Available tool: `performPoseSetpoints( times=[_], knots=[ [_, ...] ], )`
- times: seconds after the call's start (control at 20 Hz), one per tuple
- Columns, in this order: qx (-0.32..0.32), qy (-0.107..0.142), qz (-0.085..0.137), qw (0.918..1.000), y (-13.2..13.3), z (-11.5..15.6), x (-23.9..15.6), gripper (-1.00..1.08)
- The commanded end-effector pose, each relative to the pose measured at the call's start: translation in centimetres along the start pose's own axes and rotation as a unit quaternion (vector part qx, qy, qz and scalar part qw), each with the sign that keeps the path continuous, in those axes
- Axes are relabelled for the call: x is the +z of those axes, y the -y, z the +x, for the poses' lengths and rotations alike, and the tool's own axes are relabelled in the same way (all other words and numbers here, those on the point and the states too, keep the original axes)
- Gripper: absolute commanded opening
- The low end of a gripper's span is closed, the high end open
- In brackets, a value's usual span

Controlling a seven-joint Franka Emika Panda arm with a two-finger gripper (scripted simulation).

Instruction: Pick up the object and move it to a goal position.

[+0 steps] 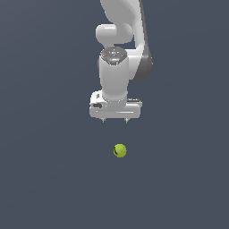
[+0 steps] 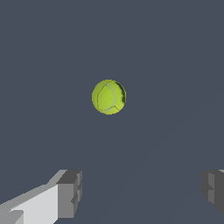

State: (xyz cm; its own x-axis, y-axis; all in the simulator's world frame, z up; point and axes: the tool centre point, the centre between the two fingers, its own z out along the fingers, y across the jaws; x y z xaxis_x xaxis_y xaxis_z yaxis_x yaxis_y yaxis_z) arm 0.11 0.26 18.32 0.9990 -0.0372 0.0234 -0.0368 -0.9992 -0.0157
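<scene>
While the ball [image 1: 120, 150] rests alone on the dark bench [image 1: 40, 179], it lies below the tool [image 1: 115, 120] in the exterior view and apart from it, untouched. Its surface is yellow-green with a dark curved mark. In the wrist view the ball [image 2: 109, 96] sits ahead of the 2 fingers [image 2: 70, 194], not between them, and it is much narrower than the gap.

The tool stands wide, holding nothing, with 1 finger at each lower side of the wrist view. The white arm [image 1: 117, 58] rises behind it toward the upper edge of the exterior view.

Judged from this pose, the grasp has not yet begun. The main hazard is rolling: a finger that touches the ball off-centre during descent would likely push it away. A closure made above the ball's widest part could squeeze it out downward. No goal marker is visible, so the transfer target cannot be confirmed.
</scene>
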Motion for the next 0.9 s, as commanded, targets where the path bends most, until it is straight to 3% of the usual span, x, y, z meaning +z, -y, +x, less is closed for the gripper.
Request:
performPoseSetpoints(
  times=[0.0,0.4,0.85],
  knots=[
    [0.000,0.000,0.000,1.0000,0.0,0.0,0.0,1.00],
    [-0.037,0.011,0.008,0.9992,3.3,-0.7,0.4,1.00],
    [-0.026,0.011,0.007,0.9996,3.3,-0.1,0.9,1.00]
  ],
)
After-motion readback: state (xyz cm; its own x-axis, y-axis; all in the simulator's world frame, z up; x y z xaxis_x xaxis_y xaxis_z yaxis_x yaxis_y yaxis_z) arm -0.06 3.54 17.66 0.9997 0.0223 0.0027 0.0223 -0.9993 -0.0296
